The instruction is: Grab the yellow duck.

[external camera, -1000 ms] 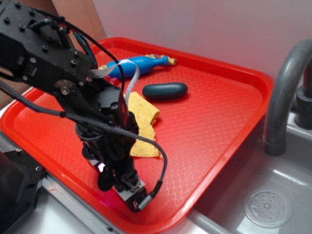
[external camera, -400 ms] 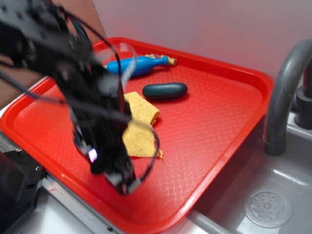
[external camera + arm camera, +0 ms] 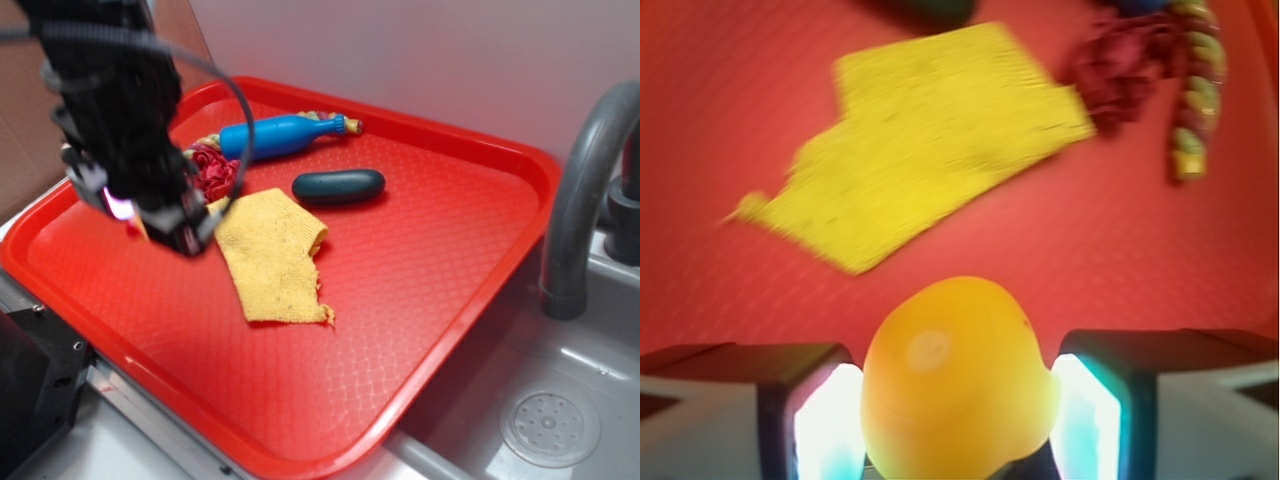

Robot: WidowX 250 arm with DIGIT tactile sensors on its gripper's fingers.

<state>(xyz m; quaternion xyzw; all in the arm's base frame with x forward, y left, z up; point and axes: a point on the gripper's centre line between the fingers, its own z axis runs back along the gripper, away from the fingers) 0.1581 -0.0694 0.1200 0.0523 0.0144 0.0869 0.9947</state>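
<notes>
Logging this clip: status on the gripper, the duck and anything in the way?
Gripper shut on the yellow duck, above the red tray. Yellow cloth lies flat below, apart from it. Nothing in the way.

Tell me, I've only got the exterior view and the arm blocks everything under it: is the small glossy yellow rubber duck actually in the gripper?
Observer: Yes. In the wrist view the small glossy yellow rubber duck sits between the two fingers of the gripper, which are closed against its sides.
Operator: Is it touching the red plastic tray?
Observer: Can't confirm from the wrist view; the red plastic tray shows only beyond the duck, not under it.
Operator: What lies ahead of the gripper?
Observer: The flat yellow textured cloth, spread on the tray, apart from the duck.
Operator: Anything beside the cloth?
Observer: A dark red frayed rope toy at its corner.
</notes>
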